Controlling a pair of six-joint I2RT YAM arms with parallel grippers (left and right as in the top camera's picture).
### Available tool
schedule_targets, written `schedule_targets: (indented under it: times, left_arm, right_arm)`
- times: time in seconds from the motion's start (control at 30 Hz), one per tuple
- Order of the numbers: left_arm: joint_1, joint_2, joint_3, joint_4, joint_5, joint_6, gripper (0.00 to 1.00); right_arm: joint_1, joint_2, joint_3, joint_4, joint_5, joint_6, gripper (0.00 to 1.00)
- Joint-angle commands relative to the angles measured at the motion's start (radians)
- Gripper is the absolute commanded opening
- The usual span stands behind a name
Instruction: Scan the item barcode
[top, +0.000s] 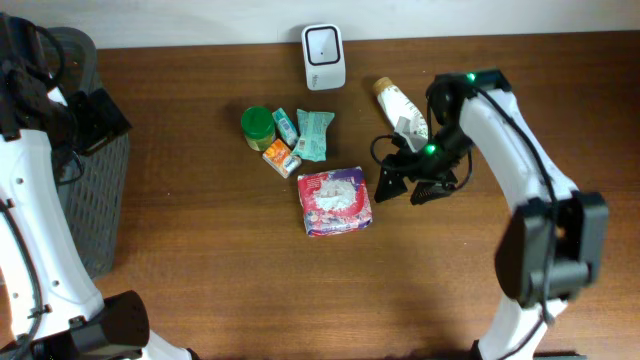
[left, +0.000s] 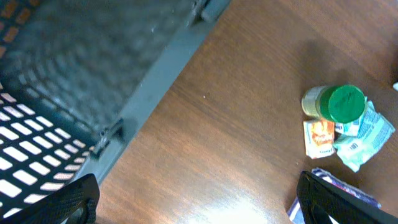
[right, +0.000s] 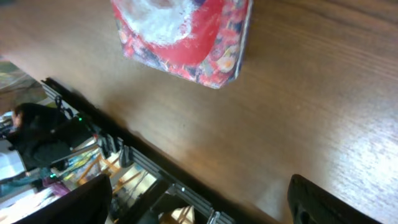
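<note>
1. The wooden table (top: 200, 260) carries everything you need, and both claws hang over it.
2. The grey mesh basket (top: 95, 200) stands at the table's far left edge. It is well apart from the right claw and directly under the left one.
3. Your right claw (top: 407, 190) has its jaws spread wide with nothing between them. It points toward the middle of the table.
4. Your left claw (left: 198, 202) is spread wide too and carries nothing. It sits over the basket's rim.
5. The red-and-white floral packet (top: 335, 200) lies flat just beside the right claw's fingertips, not touching them. In the right wrist view it sits ahead of the fingers, outside the gap.
6. The white scanner (top: 323, 43) stands at the back edge of the table, beyond the packet and well apart from the right claw.
7. A white bottle with a tan cap (top: 400, 108) lies on its side near the right claw, just behind it toward the back edge.
8. A green-lidded jar (top: 257, 124) stands beyond the packet, farther from the right claw.
9. Two teal sachets (top: 313, 133) and an orange one (top: 281, 157) lie bunched against the jar.
</note>
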Motion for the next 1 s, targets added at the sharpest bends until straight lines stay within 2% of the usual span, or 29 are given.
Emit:
schedule_targets:
  times: [0.0, 0.03, 0.1, 0.2, 0.27, 0.4, 0.5, 0.67, 0.9, 0.97]
  left_arm:
    - [0.004, -0.022, -0.001, -0.002, -0.008, -0.014, 0.99]
    - [0.004, -0.022, -0.001, -0.002, -0.008, -0.014, 0.99]
    - [0.004, -0.022, -0.001, -0.002, -0.008, -0.014, 0.99]
    - [0.004, -0.022, -0.001, -0.002, -0.008, -0.014, 0.99]
    - [0.004, -0.022, -0.001, -0.002, -0.008, -0.014, 0.99]
    - [0.004, -0.022, -0.001, -0.002, -0.008, -0.014, 0.99]
    - [0.004, -0.022, -0.001, -0.002, -0.008, -0.014, 0.99]
    - [0.004, -0.022, -0.001, -0.002, -0.008, -0.014, 0.99]
    - [0.004, -0.022, -0.001, -0.002, -0.008, -0.014, 0.99]
    - [0.004, -0.022, -0.001, -0.002, -0.008, -0.014, 0.99]
  right_arm:
    - [0.002, -0.188, -0.178, 0.14, -0.013, 0.063, 0.86]
    - [0.003, -0.233, -0.241, 0.214, -0.013, 0.109, 0.88]
    - [0.003, -0.284, -0.388, 0.448, -0.013, 0.216, 0.99]
    - [0.003, -0.249, -0.516, 0.716, -0.024, 0.362, 0.99]
    - [0.003, -0.22, -0.557, 0.81, -0.076, 0.421, 0.99]
    - [0.004, -0.132, -0.576, 0.903, -0.193, 0.426, 1.0]
    - [0.013, -0.081, -0.576, 0.925, -0.208, 0.428, 0.88]
    - [0.064, 0.008, -0.576, 0.985, -0.208, 0.429, 0.56]
    - [0.124, 0.015, -0.576, 1.076, -0.203, 0.488, 0.54]
    - [0.143, 0.021, -0.576, 1.094, -0.201, 0.488, 0.11]
